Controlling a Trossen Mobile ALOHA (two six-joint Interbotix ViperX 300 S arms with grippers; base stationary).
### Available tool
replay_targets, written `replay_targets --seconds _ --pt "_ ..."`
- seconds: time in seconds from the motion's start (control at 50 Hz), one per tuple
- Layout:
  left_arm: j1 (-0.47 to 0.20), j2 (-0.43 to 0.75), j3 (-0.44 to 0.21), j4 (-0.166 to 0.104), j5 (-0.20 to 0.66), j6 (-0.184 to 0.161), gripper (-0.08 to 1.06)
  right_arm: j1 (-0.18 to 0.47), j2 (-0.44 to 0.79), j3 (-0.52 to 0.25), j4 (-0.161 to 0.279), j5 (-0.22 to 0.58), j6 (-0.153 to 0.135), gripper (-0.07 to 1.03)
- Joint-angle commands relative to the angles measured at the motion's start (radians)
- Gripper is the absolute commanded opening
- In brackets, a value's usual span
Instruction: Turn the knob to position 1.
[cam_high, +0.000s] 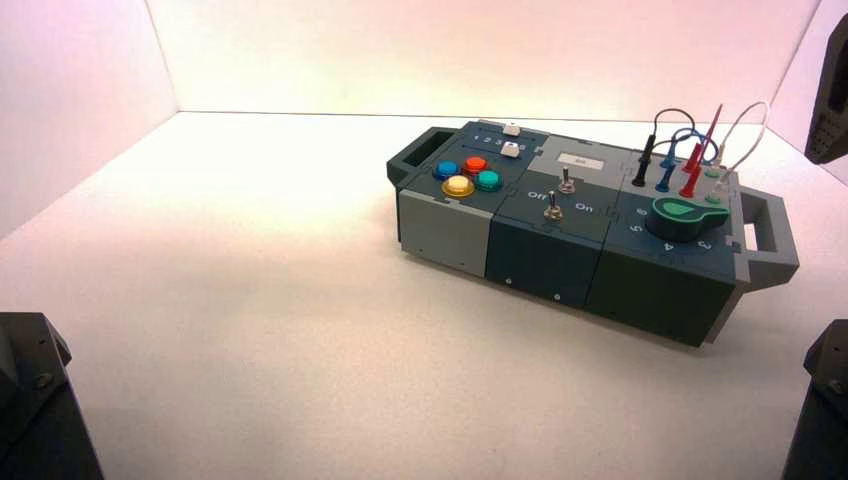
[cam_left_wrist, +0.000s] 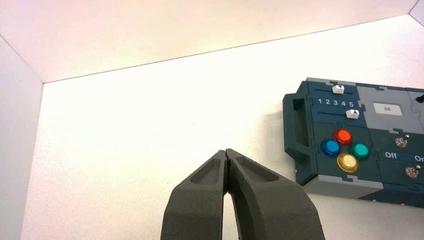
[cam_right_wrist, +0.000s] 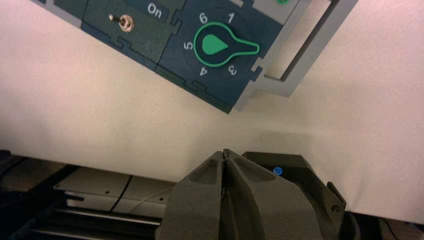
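Note:
The knob (cam_high: 683, 215) (cam_right_wrist: 216, 45) sits on the box's right end, a dark-green dial with a mint teardrop pointer. In the right wrist view its tip lies between the ring digits 1 and 3 and covers the mark there. Position 1 (cam_right_wrist: 230, 18) is the white digit beside 6 on that ring. My right gripper (cam_right_wrist: 226, 152) is shut and empty, well short of the box, over the table's near edge. My left gripper (cam_left_wrist: 226, 152) is also shut on nothing, above bare table to the left of the box.
The box (cam_high: 540, 255) stands slightly turned, with a handle (cam_high: 775, 235) at each end. It carries coloured push buttons (cam_high: 467, 176), two toggle switches (cam_high: 553, 207), two sliders (cam_left_wrist: 345, 102) and plugged wires (cam_high: 690, 150). White walls enclose the table. Arm parts (cam_high: 30, 400) fill the lower corners.

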Motion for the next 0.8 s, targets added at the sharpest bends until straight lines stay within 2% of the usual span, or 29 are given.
replay_targets --seconds 0.02,0.26,0.8 --pt "-0.006 0.017 -0.014 -0.002 -0.011 0.0 -0.03 -0.006 0.017 -0.003 0.008 0.02 0.0 -0.02" --pt "-0.028 0.015 -0.014 -0.002 -0.011 0.0 -0.03 -0.031 0.107 0.012 0.011 0.009 0.003 -0.02" --pt "-0.04 -0.005 -0.014 -0.002 -0.017 0.0 -0.03 -0.041 0.285 -0.038 0.003 -0.137 -0.003 -0.02"
